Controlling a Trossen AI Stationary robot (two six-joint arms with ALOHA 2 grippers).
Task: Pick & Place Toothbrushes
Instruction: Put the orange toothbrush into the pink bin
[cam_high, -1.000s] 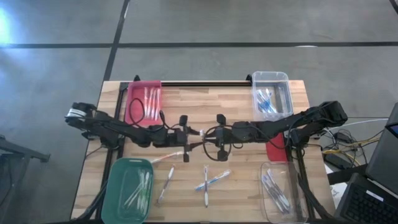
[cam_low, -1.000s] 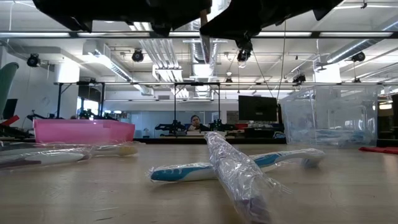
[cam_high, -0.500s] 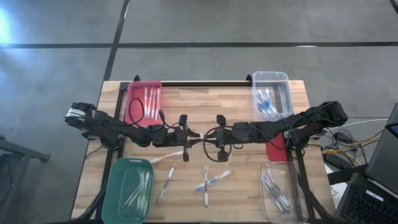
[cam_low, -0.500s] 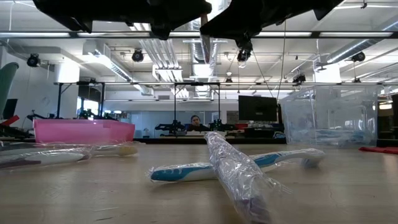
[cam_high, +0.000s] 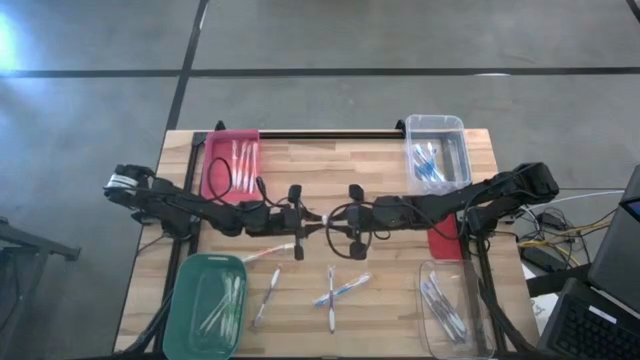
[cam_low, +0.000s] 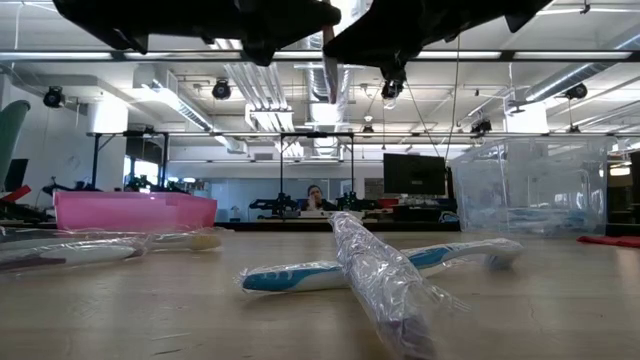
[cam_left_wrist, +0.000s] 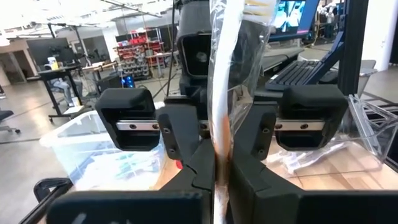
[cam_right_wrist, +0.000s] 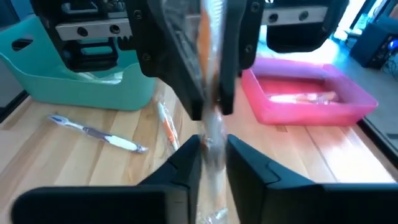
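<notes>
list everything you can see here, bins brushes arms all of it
table: one, wooden, centre
pink bin: one, high view's upper left, toothbrushes inside
clear bins: two, upper right and lower right, toothbrushes inside
green bin: one, lower left, toothbrushes inside
loose toothbrushes: four, pale, on the table below the grippers, two crossed
held toothbrush: one, wrapped, orange accent
left gripper: dark, mid-table, shut on held toothbrush
right gripper: dark, facing it
</notes>
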